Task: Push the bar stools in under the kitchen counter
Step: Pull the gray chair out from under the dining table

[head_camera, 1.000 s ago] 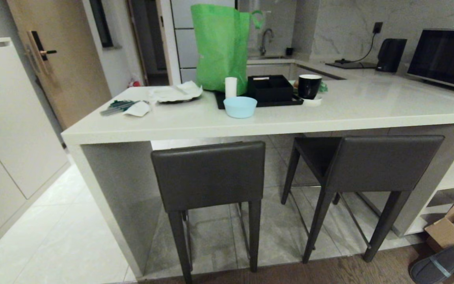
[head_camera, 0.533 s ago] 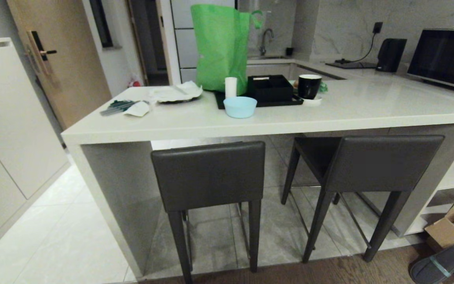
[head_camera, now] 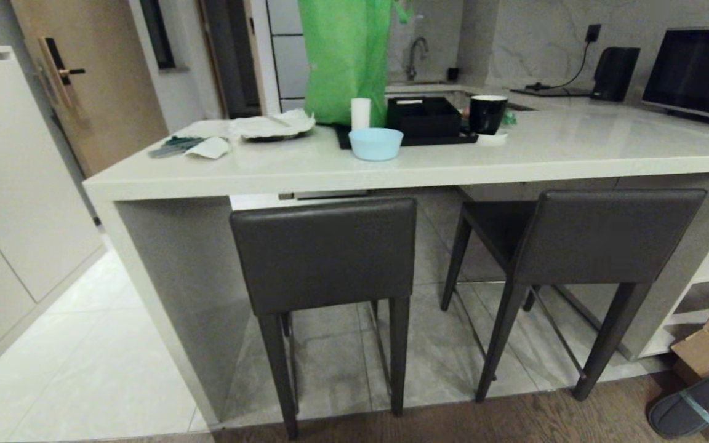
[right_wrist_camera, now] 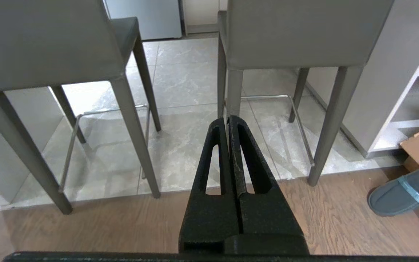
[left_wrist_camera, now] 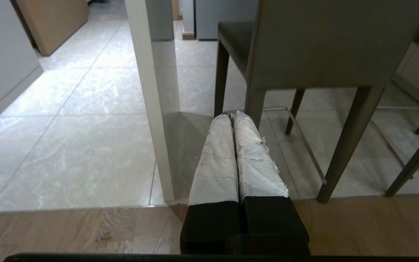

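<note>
Down dips the head camera: since a second ago the whole scene has slid up the picture (the view has shifted, not the furniture), and both stools stand where they stood. Left bar stool sits with its backrest just outside the front edge of the kitchen counter, near the surface's left end panel. Right bar stool is angled, seat partly under the slab, its back out too. Left claw hangs low over the floor, fingers pressed together, touching nothing. Right claw likewise, jaws together, well short of the stool legs. By my reading, nothing is pushed yet; both stools remain to go.
</note>
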